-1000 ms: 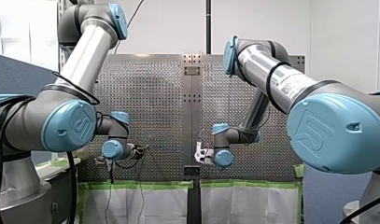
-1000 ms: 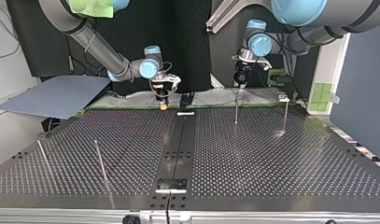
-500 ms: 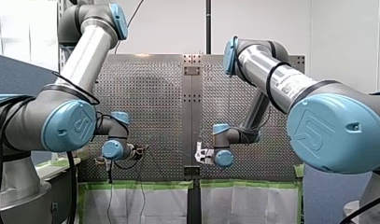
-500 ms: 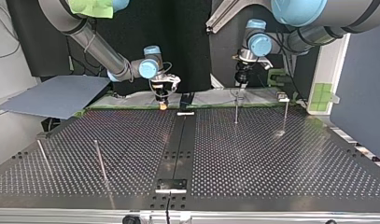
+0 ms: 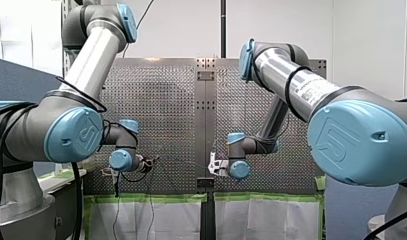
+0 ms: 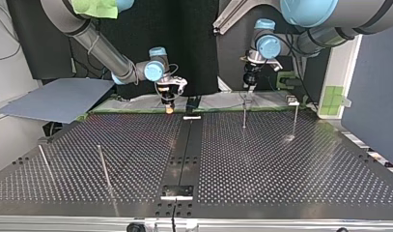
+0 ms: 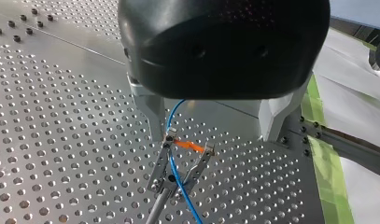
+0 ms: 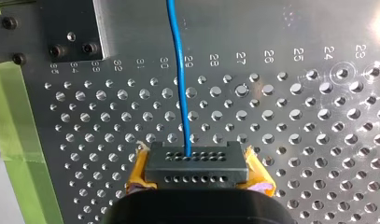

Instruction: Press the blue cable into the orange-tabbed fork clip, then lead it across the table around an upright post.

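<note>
One step looks done: my right gripper (image 8: 197,169) clamps the grey block on the end of the blue cable (image 8: 180,93), which lies in the orange-tabbed fork clip (image 7: 187,145) beneath my left gripper (image 7: 214,135), fingers apart. Routing around an upright post (image 6: 244,115) is not yet done.

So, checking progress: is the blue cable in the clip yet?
In: the blue cable runs between the fork clip's prongs; depth cannot tell.

The cable (image 7: 171,163) sits in the clip (image 7: 200,162), ahead of and between our left fingers (image 7: 151,112), and leads out between our right fingers (image 8: 137,175).
</note>
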`<control>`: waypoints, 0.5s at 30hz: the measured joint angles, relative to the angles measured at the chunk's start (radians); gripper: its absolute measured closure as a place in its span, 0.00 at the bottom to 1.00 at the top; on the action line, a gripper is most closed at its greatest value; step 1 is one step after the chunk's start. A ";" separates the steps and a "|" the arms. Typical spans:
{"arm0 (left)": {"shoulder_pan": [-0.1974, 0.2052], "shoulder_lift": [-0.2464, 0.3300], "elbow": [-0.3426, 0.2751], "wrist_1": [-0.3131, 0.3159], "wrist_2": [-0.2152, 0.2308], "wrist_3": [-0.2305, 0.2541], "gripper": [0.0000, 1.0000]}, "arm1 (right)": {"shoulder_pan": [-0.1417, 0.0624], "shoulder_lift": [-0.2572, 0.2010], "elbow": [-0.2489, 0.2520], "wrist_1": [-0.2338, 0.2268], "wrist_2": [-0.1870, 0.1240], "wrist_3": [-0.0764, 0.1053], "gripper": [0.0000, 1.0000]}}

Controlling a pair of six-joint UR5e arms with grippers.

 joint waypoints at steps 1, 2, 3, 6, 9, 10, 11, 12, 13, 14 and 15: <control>0.000 0.000 0.000 0.000 0.000 0.002 0.00 | 0.000 0.000 0.000 0.000 0.000 0.000 1.00; 0.000 0.000 0.000 -0.001 0.000 0.006 0.00 | 0.000 0.000 0.000 0.000 0.000 0.000 1.00; 0.000 0.000 0.000 -0.002 0.001 0.011 0.00 | 0.000 0.000 0.000 0.000 0.000 0.000 1.00; -0.003 0.000 0.000 -0.010 0.001 0.036 0.00 | 0.001 0.001 0.000 0.000 0.000 0.000 1.00; -0.006 0.000 0.001 -0.016 0.000 0.066 0.00 | 0.002 0.001 0.000 0.000 0.000 0.000 1.00; -0.007 0.000 0.001 -0.017 0.000 0.075 0.00 | 0.002 0.001 0.000 0.001 -0.001 0.000 1.00; -0.008 0.000 0.001 -0.017 -0.001 0.084 0.00 | 0.003 0.001 0.000 0.001 -0.001 -0.001 1.00; -0.010 0.000 0.002 -0.016 -0.001 0.088 0.00 | 0.003 0.001 0.000 0.002 -0.001 -0.001 1.00; -0.011 0.000 0.002 -0.015 -0.002 0.089 0.00 | 0.003 0.001 0.000 0.003 -0.001 -0.001 1.00; -0.013 0.000 0.004 -0.014 -0.002 0.088 0.00 | 0.003 0.002 0.000 0.003 -0.001 -0.001 1.00; -0.015 0.000 0.006 -0.013 -0.002 0.086 0.00 | 0.003 0.002 0.000 0.004 -0.001 0.000 1.00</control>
